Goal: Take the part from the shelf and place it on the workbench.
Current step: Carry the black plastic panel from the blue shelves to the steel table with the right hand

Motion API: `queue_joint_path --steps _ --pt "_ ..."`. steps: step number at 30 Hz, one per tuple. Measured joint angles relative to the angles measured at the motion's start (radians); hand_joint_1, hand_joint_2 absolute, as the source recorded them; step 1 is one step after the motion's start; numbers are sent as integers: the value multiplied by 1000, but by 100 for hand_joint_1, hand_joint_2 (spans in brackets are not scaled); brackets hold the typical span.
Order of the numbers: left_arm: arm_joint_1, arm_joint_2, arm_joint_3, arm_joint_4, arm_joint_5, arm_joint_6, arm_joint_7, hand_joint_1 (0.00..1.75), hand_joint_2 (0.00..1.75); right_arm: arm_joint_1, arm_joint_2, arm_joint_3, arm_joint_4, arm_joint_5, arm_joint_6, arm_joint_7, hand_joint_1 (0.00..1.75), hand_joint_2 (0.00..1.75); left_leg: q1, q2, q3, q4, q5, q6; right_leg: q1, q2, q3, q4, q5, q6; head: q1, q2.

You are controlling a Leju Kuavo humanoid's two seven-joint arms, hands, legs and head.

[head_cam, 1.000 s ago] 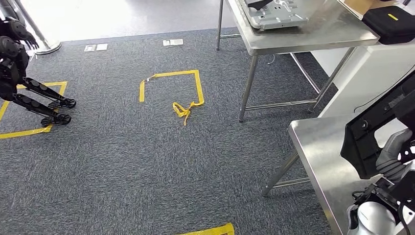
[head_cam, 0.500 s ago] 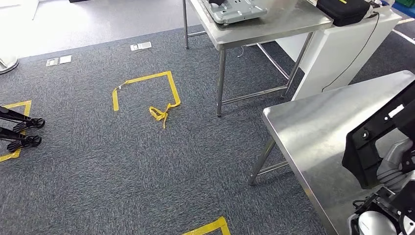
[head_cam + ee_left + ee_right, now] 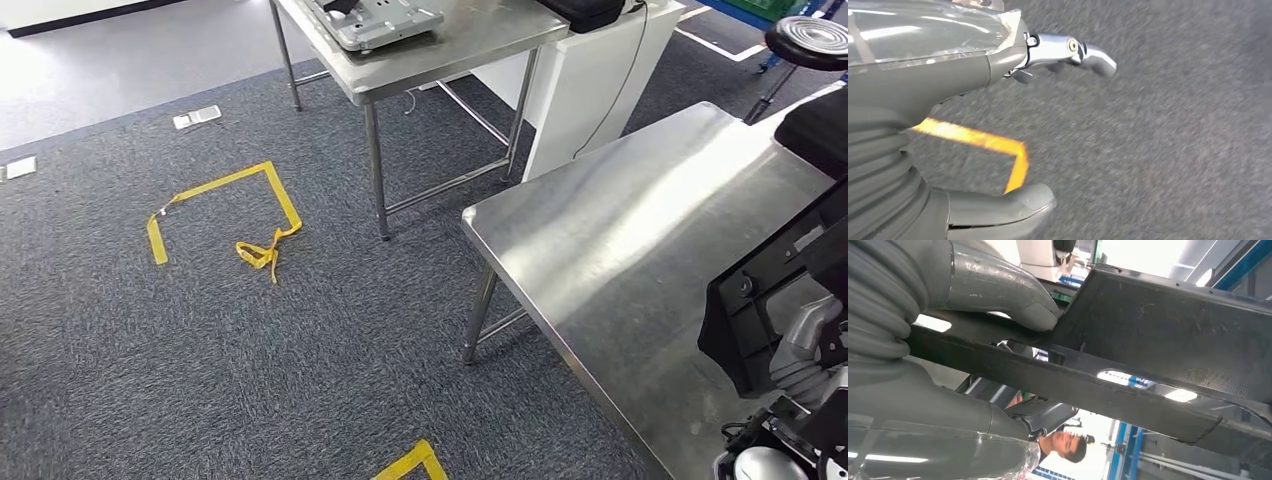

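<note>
The part is a flat black panel (image 3: 762, 300) at the right edge of the head view, held by my right hand (image 3: 805, 345) above the near end of the steel workbench (image 3: 620, 230). The right wrist view shows the same black part (image 3: 1153, 335) up close, with my right hand (image 3: 938, 355) gripping it; the thick grey thumb (image 3: 1003, 287) presses on one face and the other fingers lie behind. My left hand (image 3: 938, 100) hangs over the grey carpet, fingers apart and holding nothing.
A second steel table (image 3: 450, 45) stands farther back with a grey metal casting (image 3: 375, 20) on it, beside a white cabinet (image 3: 585, 85). Yellow tape marks (image 3: 225, 215) lie on the carpet. A stool (image 3: 808, 35) is at the far right. A person (image 3: 1065, 445) stands nearby.
The camera has swung to the right: the carpet and tape marks slid left and much more of the workbench has come into view. My right hand still holds the part.
</note>
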Motion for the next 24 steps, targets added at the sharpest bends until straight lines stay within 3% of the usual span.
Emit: queue_joint_path --steps 2,4,6,8,9,10,11,13,15,17,18,20,22,23,24 --pt "4 4 1 -40 4 2 13 0 175 8 -4 2 -2 -3 0 -1 175 175 -5 29 3 -7 7 14 -4 12 -10 -1 5 13 0 0" --pt "9 5 4 -96 4 -1 31 0 175 15 -10 5 -4 -4 2 -1 175 175 -4 57 8 -19 16 29 1 -36 -35 40 -15 17 4 0" --pt "21 5 12 -160 -11 -16 50 0 175 18 -17 14 -4 -7 3 -2 175 175 -6 88 9 -24 19 37 4 -99 -93 158 -69 11 10 0" --pt "36 7 19 -230 -57 -40 59 0 175 29 -21 23 -4 -13 2 -2 175 175 -8 120 7 -24 17 38 -1 -117 -145 271 -110 13 11 0" --pt "42 7 22 -267 -88 -58 62 0 175 36 -23 26 -4 -15 0 -2 175 175 -8 134 6 -24 16 38 -4 -121 -147 280 -110 19 11 0" --pt "47 8 25 -303 -118 -80 67 0 175 43 -25 27 -6 -17 -1 -3 175 175 -8 148 7 -23 15 36 -7 -127 -125 245 -96 28 12 0" --pt "50 8 29 -336 -145 -104 75 0 175 48 -27 28 -9 -17 -1 -3 175 175 -8 159 8 -23 13 33 -9 -140 -85 177 -73 38 12 0" --pt "56 11 38 -398 -214 -145 81 0 175 56 -30 28 -20 -16 -1 -3 175 175 -11 181 15 -21 6 22 -7 -182 -5 41 -35 43 11 0" --pt "63 18 45 -454 -300 -177 64 0 175 65 -31 27 -34 -9 3 -2 175 175 -16 201 24 -20 -1 10 1 -196 23 -4 -23 32 7 0" --pt "61 23 52 -503 -345 -215 44 0 175 75 -31 23 -49 5 11 2 175 175 -13 219 32 -22 -5 0 -1 -170 23 -4 -19 19 4 0" --pt "58 24 57 -523 -348 -232 37 0 175 79 -31 21 -56 13 15 3 175 175 -10 211 32 -15 -13 -5 -5 -159 24 -6 -17 13 3 0" --pt "53 23 67 -556 -348 -257 28 0 175 82 -29 19 -70 28 19 7 175 175 -3 160 8 49 -58 -12 -13 -137 26 -9 -14 -2 0 0" --pt "52 25 77 -573 -346 -266 24 0 175 86 -26 18 -78 38 19 10 175 175 -1 109 -56 183 -126 -15 -10 -114 24 -8 -14 -12 -2 0" --pt "51 26 82 -577 -344 -264 22 0 175 90 -23 18 -82 42 19 13 175 175 -1 100 -87 242 -146 -15 -8 -101 24 -8 -13 -14 -3 0" --pt "49 29 87 -577 -342 -256 20 0 175 95 -20 16 -86 47 21 15 175 175 -1 96 -104 268 -145 -14 -6 -88 24 -8 -13 -14 -2 0"
